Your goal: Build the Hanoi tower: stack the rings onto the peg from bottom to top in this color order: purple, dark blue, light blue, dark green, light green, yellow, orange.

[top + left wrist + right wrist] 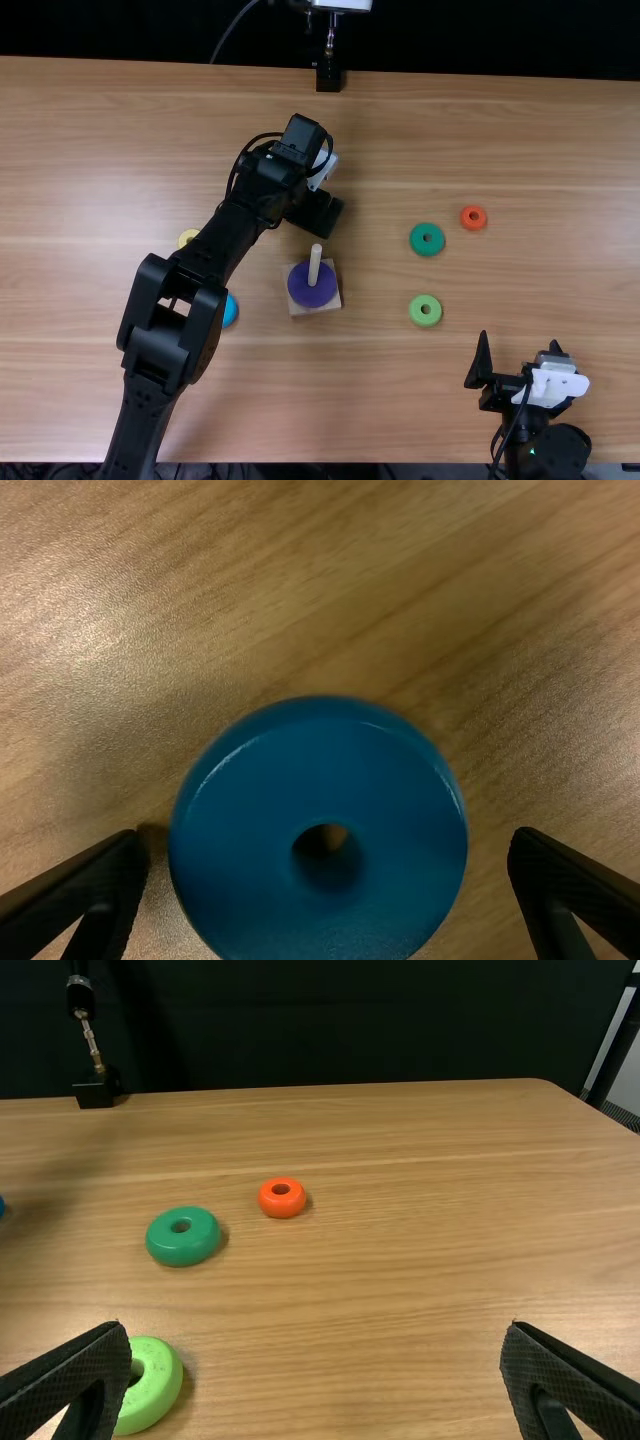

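Observed spread jaws on left gripper (318, 213), above dark blue ring (240, 830), and on right gripper (519, 341). Found purple ring (309, 290) around peg (315, 262).

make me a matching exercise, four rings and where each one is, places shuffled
1. flat purple ring
2. round dark blue ring
3. small yellow ring
4. light green ring

a. partly hidden by the black left arm
b. around the pale wooden peg
c. on the table, nearest the right gripper
d. seen between the open fingers of the left gripper

1-b, 2-d, 3-a, 4-c
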You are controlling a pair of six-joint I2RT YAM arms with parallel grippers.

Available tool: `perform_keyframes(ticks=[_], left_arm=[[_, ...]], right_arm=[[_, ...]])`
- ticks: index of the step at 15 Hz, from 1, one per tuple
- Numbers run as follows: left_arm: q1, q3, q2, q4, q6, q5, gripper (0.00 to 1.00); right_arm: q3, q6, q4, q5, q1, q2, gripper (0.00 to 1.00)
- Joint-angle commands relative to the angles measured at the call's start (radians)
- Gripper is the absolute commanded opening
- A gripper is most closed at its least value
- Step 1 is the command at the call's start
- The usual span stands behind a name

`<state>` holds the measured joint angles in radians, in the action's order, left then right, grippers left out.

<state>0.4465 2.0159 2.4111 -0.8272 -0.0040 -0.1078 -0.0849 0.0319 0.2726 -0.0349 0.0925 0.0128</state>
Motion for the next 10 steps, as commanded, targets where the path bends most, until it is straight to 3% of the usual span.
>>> perform_keyframes(ticks=[1,2,3,4,5,9,10], left_arm=[[0.015,0.027,0.036,-0.001,-0.003,-0.012,1.0],[0.015,0.027,0.036,-0.001,-0.003,-0.008,0.88],[0.015,0.027,0.036,-0.001,-0.003,-0.001,0.64],[0.014,0.027,0.036,-0.001,-0.003,0.005,0.48],[0.014,0.026,0.036,-0.001,-0.003,0.005,0.37],[0.012,0.024,0.037,-0.001,-0.003,0.005,0.06],[0.011,0.024,0.034,-0.001,-0.003,0.005,0.02]], right_arm=[[0.071,0.005,0.067,-0.009,0.007,-0.013,1.0],[0.071,0.005,0.067,-0.009,0.007,-0.013,1.0],[0.071,0.005,0.067,-0.009,0.007,-0.013,1.0],[0.071,0.005,0.067,-0.009,0.007,-0.013,1.0],[0.071,0.005,0.067,-0.009,0.007,-0.013,1.0],[0.071,0.005,0.067,-0.009,0.007,-0.013,1.0],[0.071,0.005,0.067,-0.009,0.007,-0.013,1.0]])
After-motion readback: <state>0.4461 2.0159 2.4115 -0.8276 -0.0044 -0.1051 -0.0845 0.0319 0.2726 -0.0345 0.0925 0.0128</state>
